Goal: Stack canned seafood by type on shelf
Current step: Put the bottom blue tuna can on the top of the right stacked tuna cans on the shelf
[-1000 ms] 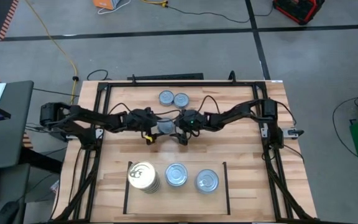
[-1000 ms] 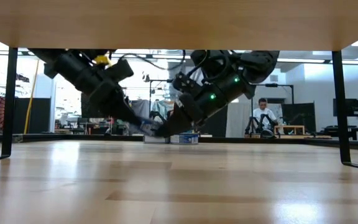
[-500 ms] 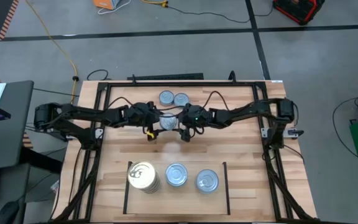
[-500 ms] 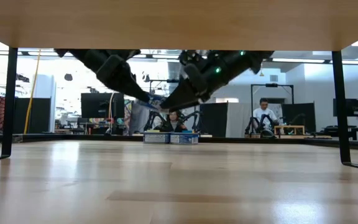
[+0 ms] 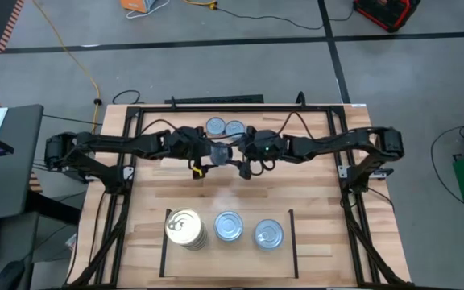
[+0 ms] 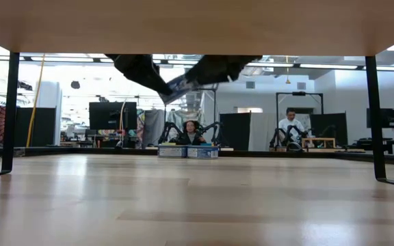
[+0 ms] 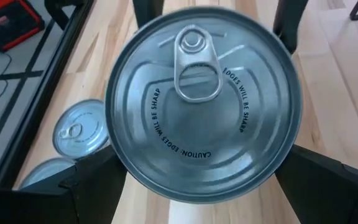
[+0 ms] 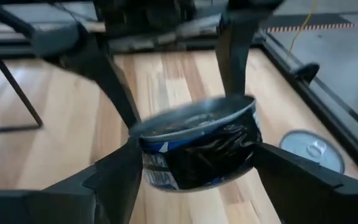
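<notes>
One tin with a silver top and blue sides (image 5: 221, 151) is up in the air over the table's middle, between both grippers. My left gripper (image 5: 206, 152) comes at it from the left and my right gripper (image 5: 237, 151) from the right; both are shut on it. The low view shows the tin (image 6: 183, 83) tilted, well above the wood. Two more silver-topped tins (image 5: 215, 126) (image 5: 234, 128) rest on their bases near the far edge. On the shelf (image 5: 164, 242) at the near edge stand a gold-topped stack (image 5: 185, 228) and two silver-topped stacks (image 5: 229, 226) (image 5: 267, 234). My left gripper (image 7: 204, 183) pinches the tin by its side wall (image 7: 120, 158), one finger (image 7: 92, 186) on each side, coming slanted downward from the table's left. The tin is lifted clear, its pull-tab top facing this wrist camera. My right gripper (image 8: 197, 177) pinches the same tin across its blue side wall (image 8: 157, 171) between two fingers (image 8: 114, 180), coming from the table's right. The tin hangs clear of the table, tilted.
The black metal frame (image 5: 135, 113) runs round the table's edges, with rails down both sides. Bare wood lies between the lifted tin and the shelf. The low view shows the room behind, with a person (image 6: 291, 116) and other robot arms far off.
Both grippers have risen from near the tabletop with the tin between them, drifting slightly toward the far edge. The tin now hangs well clear of the wood, above the two tins left on the table.
</notes>
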`<action>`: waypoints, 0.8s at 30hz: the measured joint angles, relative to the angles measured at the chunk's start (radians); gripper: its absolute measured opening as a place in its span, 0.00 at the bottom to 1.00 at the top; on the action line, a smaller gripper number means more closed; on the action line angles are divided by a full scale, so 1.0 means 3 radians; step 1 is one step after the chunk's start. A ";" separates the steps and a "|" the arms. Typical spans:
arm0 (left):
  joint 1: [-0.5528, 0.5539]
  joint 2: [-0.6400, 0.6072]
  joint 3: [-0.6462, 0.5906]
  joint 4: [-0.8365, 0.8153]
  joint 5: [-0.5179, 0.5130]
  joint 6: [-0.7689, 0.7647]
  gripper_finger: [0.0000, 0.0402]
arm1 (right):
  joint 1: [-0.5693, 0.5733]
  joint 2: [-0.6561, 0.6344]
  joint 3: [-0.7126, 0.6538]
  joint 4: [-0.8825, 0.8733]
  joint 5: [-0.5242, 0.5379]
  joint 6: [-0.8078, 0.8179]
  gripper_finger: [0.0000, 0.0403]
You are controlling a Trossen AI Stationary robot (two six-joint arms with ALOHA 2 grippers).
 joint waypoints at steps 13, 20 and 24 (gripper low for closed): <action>-0.0095 0.0001 0.0423 -0.0452 0.0032 0.0082 0.92 | 0.0108 -0.0202 0.0007 -0.0056 0.0061 0.0021 0.82; -0.0110 -0.0003 0.0577 -0.0681 0.0034 0.0094 0.92 | 0.0201 -0.0192 0.0121 -0.0199 0.0234 0.0033 0.82; -0.0165 -0.0029 0.0688 -0.0830 -0.0024 0.0114 0.92 | 0.0217 -0.0193 0.0286 -0.0404 0.0246 0.0021 0.82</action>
